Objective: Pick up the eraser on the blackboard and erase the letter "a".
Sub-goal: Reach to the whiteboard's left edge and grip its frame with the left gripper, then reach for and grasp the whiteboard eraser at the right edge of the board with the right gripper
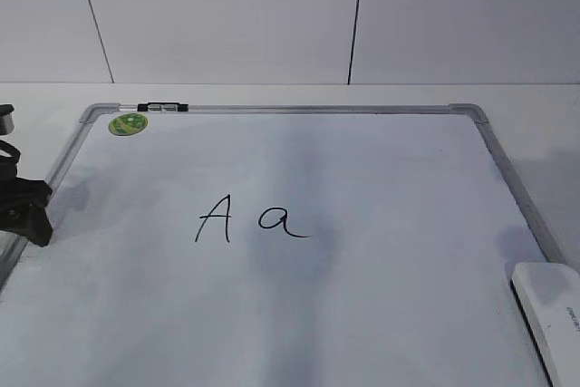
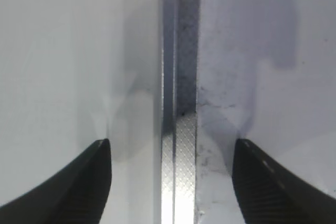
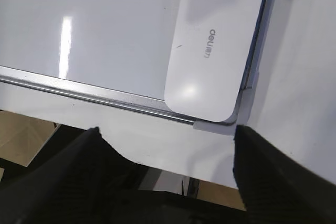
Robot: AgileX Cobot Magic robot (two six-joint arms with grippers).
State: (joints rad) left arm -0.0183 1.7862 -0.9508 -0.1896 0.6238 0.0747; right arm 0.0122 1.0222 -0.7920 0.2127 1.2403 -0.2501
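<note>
- the eraser, a flat white oblong plastic block with rounded corners and small grey print on top, lies flat on the large white dry-erase blackboard with its silver-grey metal frame, at the board's near right corner.
- in the right wrist view the eraser covers that corner, its rounded end reaching over the frame's corner piece; nothing is touching it.
- the right gripper hovers apart from the eraser, its two dark fingers spread wide with nothing between them, so it is released.
- the small handwritten lowercase letter "a" in thin black marker sits whole near the middle of the board, well apart from the eraser, just to the right of a taller black capital "a".
- the left gripper is also released: its dark fingers stand spread to either side of the board's left frame rail, holding nothing.
- in the exterior view only a dark part of the left arm shows at the board's left edge.
- a small round green sticker sits on the board at the far left corner, and just beside it a short black and silver clip lies on the top frame.
- the board rests on a white table before a pale panelled wall.
</note>
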